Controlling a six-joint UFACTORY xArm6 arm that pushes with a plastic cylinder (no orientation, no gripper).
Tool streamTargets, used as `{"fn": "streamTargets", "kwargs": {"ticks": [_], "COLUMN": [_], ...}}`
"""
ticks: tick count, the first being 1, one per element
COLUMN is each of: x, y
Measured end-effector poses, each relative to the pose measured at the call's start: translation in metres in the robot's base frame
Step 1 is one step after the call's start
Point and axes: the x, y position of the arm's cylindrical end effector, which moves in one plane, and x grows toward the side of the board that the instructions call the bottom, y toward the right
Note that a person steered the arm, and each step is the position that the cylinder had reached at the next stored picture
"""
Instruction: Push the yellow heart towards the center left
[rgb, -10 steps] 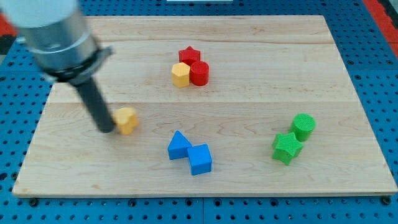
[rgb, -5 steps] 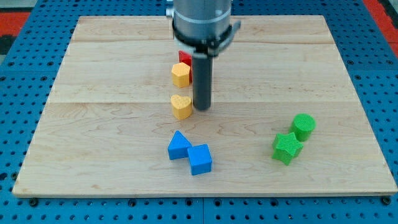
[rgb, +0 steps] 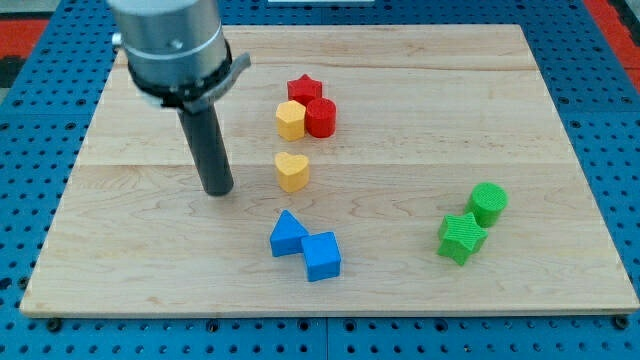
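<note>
Small upright yellow heart, untouched, right of my tip; no fingers.

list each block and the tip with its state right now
my tip: on board, left of yellow heart, apart
yellow heart: free, alone
yellow hexagon, red star, red cylinder: clustered
blue triangle, blue cube: touching
green star, green cylinder: touching
</note>
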Motion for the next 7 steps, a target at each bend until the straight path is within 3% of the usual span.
{"fn": "streamTargets", "kwargs": {"ticks": [1, 2, 3, 4, 5, 6, 7], "x": [-0.002, -0.075, -0.107, -0.073, -0.047, -0.036, -0.055], "y": [0.089, 0.080, 0.067, 0.038, -0.028, -0.087, -0.172]}}
